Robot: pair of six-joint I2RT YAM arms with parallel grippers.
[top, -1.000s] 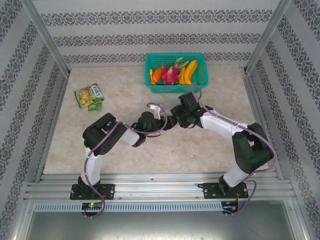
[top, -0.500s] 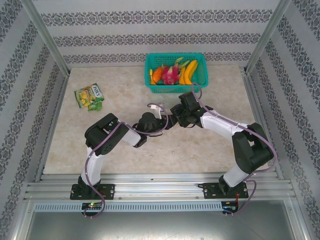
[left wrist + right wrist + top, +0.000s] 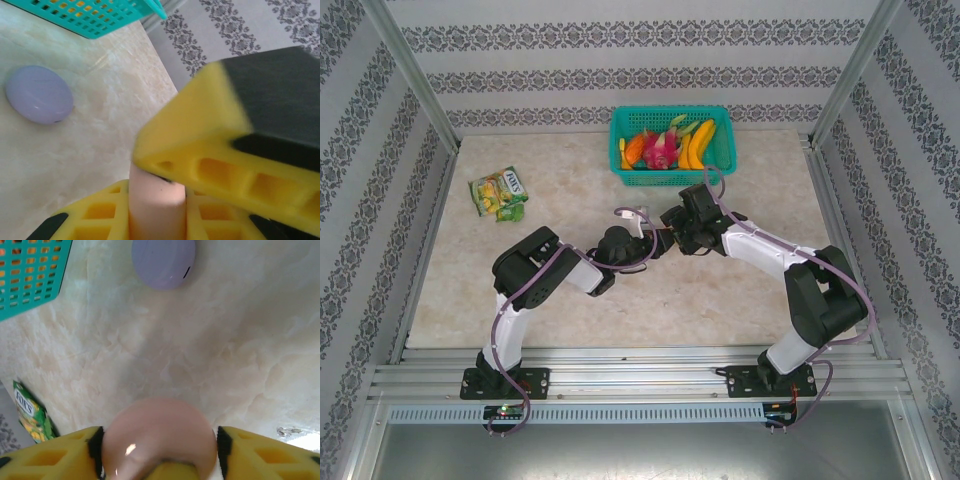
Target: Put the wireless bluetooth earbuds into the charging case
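Top view: both arms are folded inward and meet near the middle of the table. The left tool and right tool are brought tip to tip, just short of the basket's near side.

Pink case: held in the air above the table, between the two tools.
- Right wrist view: its round face is seen broadside. A yellow finger is set against each side, with a thin dark pad at each contact. The right tool is judged to be letting go of the pink case.
- Left wrist view: the same case is seen edge-on, upright, pressed between the left tool's two lower yellow fingers. The left tool is judged clamped on it across its thickness.
- A large yellow and black finger of the right tool is seen crossing just above the case, blurred by nearness.

Purple case: lies flat and closed on the table, untouched, well apart from both tools. It is placed toward the far edge, near the basket but not touching it. A short dark mark is noted at its rim in the right wrist view.

Basket: teal, mesh-walled, set against the far edge slightly right of centre. Fruit is piled inside.

Snack packet: green, lying flat near the left edge toward the far left corner, well apart from everything else.

The pink case's lid is closed.
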